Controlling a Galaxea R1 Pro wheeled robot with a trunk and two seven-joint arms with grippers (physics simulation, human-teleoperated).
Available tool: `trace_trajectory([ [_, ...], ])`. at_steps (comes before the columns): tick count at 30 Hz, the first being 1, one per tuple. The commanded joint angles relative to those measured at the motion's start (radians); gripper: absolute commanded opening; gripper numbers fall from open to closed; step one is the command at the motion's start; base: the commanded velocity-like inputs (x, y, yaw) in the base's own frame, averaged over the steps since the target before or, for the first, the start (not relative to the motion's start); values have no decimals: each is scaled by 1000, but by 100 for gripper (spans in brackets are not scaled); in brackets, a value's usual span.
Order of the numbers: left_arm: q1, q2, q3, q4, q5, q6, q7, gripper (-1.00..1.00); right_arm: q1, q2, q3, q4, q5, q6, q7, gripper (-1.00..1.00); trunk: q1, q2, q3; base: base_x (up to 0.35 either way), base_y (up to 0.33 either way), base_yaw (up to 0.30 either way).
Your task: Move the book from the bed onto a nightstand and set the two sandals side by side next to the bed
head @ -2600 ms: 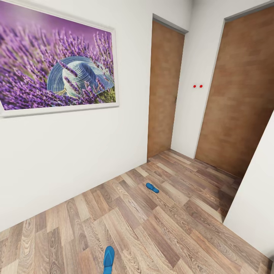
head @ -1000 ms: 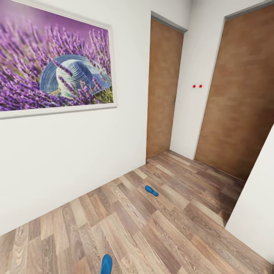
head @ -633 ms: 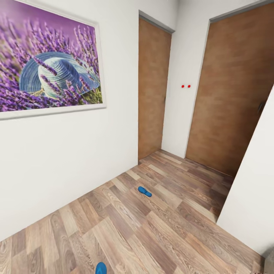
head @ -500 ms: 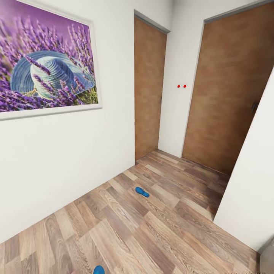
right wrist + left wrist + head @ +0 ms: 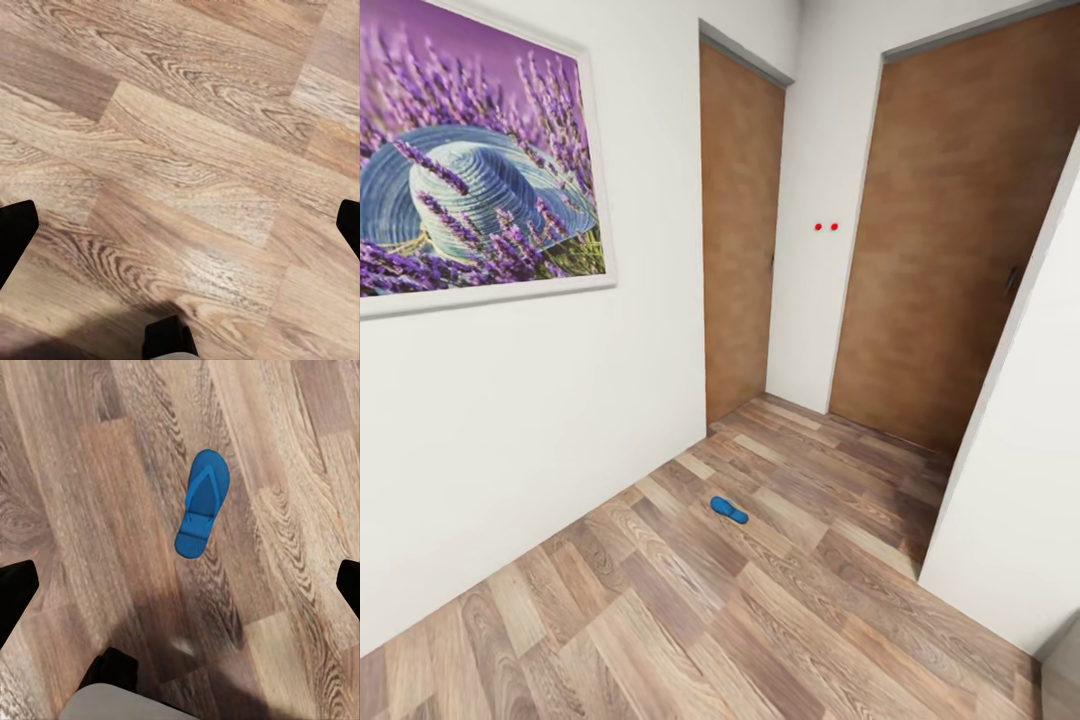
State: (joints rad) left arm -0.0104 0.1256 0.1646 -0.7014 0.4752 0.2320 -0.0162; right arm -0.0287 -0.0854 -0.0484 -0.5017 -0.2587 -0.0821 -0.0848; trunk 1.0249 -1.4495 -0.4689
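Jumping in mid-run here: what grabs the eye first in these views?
The big lavender-and-hat picture on the white wall at the head view's left. Next, the bright blue sandal lying on the wood-plank floor ahead of the two brown doors. The left wrist view looks down on a blue sandal lying flat on the planks.

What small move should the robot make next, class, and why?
Probably lower the left hand toward the blue sandal lying flat on the wood floor beneath it. That hand is wide open with nothing between its fingers, and the other sandal lies farther off, near the doors.
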Motion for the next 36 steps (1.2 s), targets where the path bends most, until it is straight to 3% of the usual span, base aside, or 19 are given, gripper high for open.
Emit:
trace_trajectory([
  [1,0,0,2,-1,9,6,-1,100,0,0,4,0,-10,-4,-2,100,0,-1,-1,108,107,-11],
  [23,0,1,2,-1,9,17,6,100,0,-4,8,-6,-19,2,-1,100,0,-1,-1,18,17,-1],
  [29,-4,6,3,-8,10,50,7,100,-4,-14,8,-69,-19,11,-2,100,0,-1,-1,0,0,0],
  [32,-11,8,3,-9,10,92,8,100,-7,-15,8,-121,-19,42,-3,100,0,-1,-1,0,0,0],
  [36,-29,8,3,-12,11,151,9,100,-17,-17,8,-194,-21,144,-1,100,0,-1,-1,0,0,0],
])
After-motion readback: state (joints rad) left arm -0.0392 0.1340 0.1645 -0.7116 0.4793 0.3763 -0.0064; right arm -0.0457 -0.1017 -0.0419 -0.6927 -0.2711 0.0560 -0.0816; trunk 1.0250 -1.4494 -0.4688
